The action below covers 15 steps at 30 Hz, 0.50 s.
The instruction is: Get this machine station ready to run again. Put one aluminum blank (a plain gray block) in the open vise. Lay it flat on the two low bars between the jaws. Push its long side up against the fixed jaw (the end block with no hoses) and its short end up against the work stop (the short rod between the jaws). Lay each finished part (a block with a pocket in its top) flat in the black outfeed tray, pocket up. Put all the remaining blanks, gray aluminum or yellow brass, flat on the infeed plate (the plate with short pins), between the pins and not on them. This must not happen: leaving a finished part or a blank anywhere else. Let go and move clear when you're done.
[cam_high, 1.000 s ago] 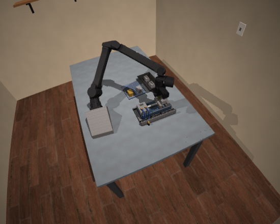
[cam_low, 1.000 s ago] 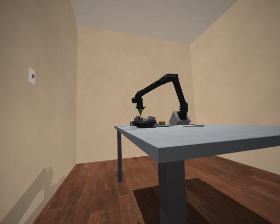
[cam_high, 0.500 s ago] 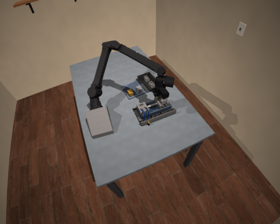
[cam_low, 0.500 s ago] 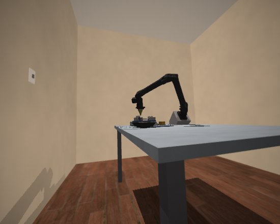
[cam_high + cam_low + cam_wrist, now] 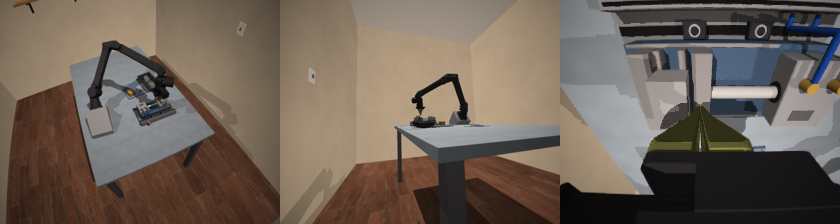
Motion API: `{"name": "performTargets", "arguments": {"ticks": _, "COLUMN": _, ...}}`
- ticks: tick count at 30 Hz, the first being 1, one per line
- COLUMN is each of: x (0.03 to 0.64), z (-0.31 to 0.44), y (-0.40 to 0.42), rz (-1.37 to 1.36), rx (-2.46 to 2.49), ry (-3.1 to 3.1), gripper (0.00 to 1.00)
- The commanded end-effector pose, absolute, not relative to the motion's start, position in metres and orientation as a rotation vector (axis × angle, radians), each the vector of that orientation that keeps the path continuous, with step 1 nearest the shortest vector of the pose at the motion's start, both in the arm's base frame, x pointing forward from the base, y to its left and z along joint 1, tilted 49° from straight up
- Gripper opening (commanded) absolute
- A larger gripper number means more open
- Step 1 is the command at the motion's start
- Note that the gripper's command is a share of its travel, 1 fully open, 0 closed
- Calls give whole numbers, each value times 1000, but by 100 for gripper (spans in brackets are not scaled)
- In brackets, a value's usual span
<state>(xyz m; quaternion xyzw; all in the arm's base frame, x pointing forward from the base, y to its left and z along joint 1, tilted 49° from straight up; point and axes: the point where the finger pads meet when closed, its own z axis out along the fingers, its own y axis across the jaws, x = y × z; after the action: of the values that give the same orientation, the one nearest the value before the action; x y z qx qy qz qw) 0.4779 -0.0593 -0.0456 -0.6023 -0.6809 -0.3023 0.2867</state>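
My gripper (image 5: 159, 98) (image 5: 420, 115) (image 5: 700, 111) is shut and empty, its tips just above the near end of the moving jaw (image 5: 702, 75). In the vise (image 5: 156, 110) (image 5: 745, 65), a plain gray block (image 5: 165, 101) (image 5: 667, 95) lies between that jaw and the fixed jaw (image 5: 640, 75). A gap shows on the moving-jaw side. The work stop and the block's contact with it are unclear. Two pocketed parts (image 5: 146, 78) (image 5: 151, 84) lie in the black outfeed tray (image 5: 138, 77) (image 5: 424, 124), pockets up. A brass blank (image 5: 130, 92) (image 5: 442, 123) and a gray blank (image 5: 138, 88) are on the infeed plate (image 5: 137, 95).
The hose-side end block (image 5: 800, 90) carries blue hoses (image 5: 825, 57), and a rod (image 5: 745, 92) runs from it to the moving jaw. A long slotted rail (image 5: 159, 116) runs along the vise's side. The arm's pale base block (image 5: 99, 122) stands at the table's left.
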Motion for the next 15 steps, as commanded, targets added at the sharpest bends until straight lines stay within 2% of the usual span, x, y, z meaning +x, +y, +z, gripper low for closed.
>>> {"name": "performTargets", "arguments": {"ticks": 1, "x": 497, "z": -47, "y": -53, "rz": -817, "rx": -1593, "ry": -1856, "gripper": 0}}
{"name": "performTargets", "arguments": {"ticks": 15, "x": 485, "z": -56, "y": -45, "rz": -802, "rx": -1592, "ry": -1832, "gripper": 0}}
